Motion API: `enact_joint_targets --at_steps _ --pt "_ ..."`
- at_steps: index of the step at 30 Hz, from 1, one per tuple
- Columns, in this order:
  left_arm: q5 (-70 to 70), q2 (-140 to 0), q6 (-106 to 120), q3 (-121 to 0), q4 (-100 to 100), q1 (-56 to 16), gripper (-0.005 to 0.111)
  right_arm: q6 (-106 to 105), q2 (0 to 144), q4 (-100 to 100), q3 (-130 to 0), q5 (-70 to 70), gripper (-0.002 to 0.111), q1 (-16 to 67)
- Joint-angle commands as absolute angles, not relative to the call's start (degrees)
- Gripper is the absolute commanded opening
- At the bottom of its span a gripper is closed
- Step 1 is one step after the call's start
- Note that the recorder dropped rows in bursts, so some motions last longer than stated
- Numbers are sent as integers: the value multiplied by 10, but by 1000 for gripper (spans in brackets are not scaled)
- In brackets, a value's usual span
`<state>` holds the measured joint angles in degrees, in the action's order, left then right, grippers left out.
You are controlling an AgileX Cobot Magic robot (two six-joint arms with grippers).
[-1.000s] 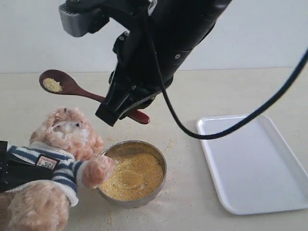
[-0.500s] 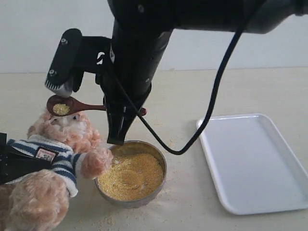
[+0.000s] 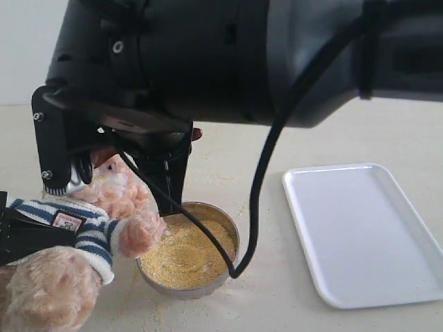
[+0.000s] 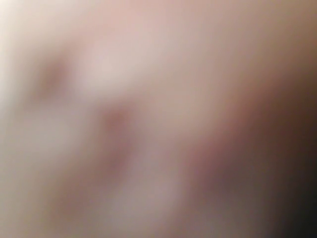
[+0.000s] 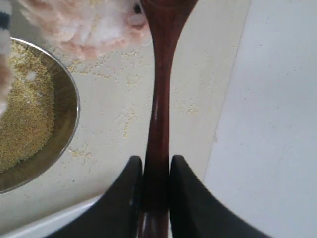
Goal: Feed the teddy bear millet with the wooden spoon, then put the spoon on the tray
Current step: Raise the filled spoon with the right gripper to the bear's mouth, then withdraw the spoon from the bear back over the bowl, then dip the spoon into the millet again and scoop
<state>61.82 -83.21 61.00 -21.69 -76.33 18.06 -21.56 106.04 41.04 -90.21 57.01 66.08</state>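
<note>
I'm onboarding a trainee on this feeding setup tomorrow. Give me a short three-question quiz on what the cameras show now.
1. Fill in: the millet fills the metal ____ by the teddy bear's paw.
2. True or false: the wooden spoon lies on the white tray.
3. The right end effector is shut on: A the teddy bear's paw, B the wooden spoon's handle, C the tray's rim.
Key: 1 bowl; 2 false, the tray holds no spoon; 3 B.
</note>
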Motion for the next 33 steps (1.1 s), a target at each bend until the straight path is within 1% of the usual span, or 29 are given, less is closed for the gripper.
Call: enact_joint_targets --at_steps 1,7,10,12,14,16,18,19,21,25,28,30,33 --pt "636 -834 618 -221 -773 181 5 -238 1058 467 -907 593 0 683" --pt "631 -834 625 -221 -776 181 5 -223 1058 478 -907 617 0 685" --pt "631 -834 663 -221 -789 181 5 -133 1058 467 -907 672 0 685" --pt "631 -834 669 -221 -790 181 5 -113 1044 452 -907 674 0 685" --pt "631 -834 670 -221 -789 181 5 -74 1003 411 -907 674 0 659" --pt "631 -834 673 -221 -788 181 5 -152 951 244 -907 700 0 588" --pt "626 -834 673 -221 -797 181 5 -179 931 131 -900 700 0 527" --pt "626 -834 675 -221 -799 181 5 -179 931 110 -899 700 0 518" --pt "626 -834 695 -221 -799 181 5 -217 964 87 -898 700 0 519" --pt "598 -834 664 -221 -801 181 5 -225 1070 143 -898 700 0 519" --pt "526 -834 697 -232 -884 181 5 -186 1087 163 -898 700 0 520" --pt "524 -834 697 -255 -884 181 5 -187 1087 168 -898 700 0 520" --pt "524 -834 698 -257 -887 181 5 -153 1087 80 -887 700 0 520"
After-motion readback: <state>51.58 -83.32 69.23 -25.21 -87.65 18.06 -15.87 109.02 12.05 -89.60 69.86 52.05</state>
